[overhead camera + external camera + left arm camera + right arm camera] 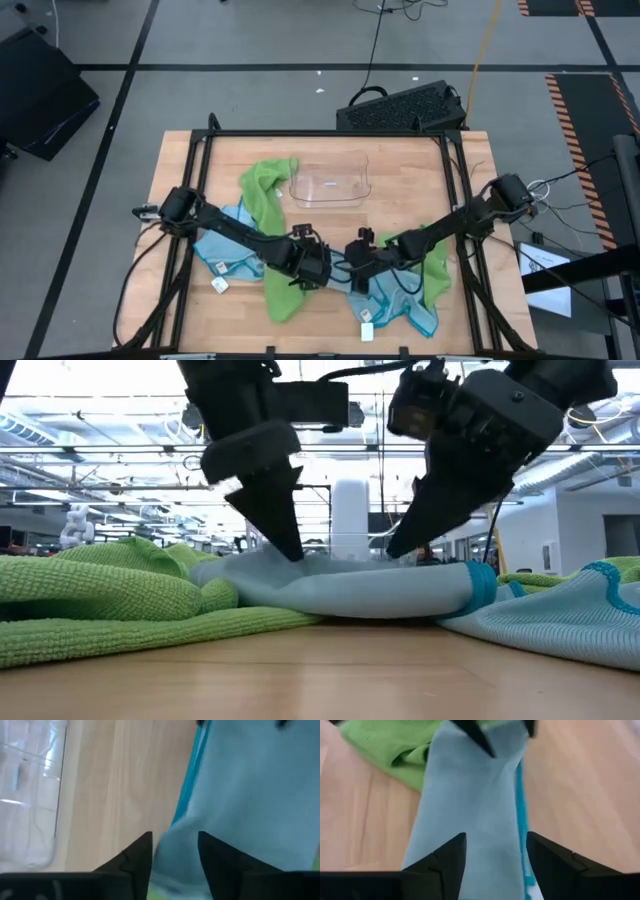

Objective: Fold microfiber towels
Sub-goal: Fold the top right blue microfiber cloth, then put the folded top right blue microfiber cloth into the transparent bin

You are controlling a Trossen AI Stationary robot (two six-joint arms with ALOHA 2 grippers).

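A light blue microfiber towel (380, 588) lies on the table as a narrow folded strip with a darker blue hem (522, 795), between my two grippers near the table's front middle. My left gripper (175, 839) stands open over one end of the strip, with cloth showing between its fingers. My right gripper (495, 842) stands open over the other end and faces the left one. In the high view the two (322, 268) (352, 270) nearly meet. Lime green towels (268, 195) (432, 262) and more blue ones (225, 252) (405, 305) lie crumpled around them. My left gripper's fingertips (293, 552) come down slanting onto the top of the blue strip's fold (300, 565); I cannot tell whether they touch it. My right gripper's fingertips (397, 548) stand the same way at the strip's top (400, 565); touch cannot be told there either.
A clear plastic tray (330, 180) stands behind the grippers toward the far edge. A black frame (320, 134) runs around the tabletop. A green towel (90, 595) bulges beside the strip. Bare wood (320, 330) shows toward the near edge.
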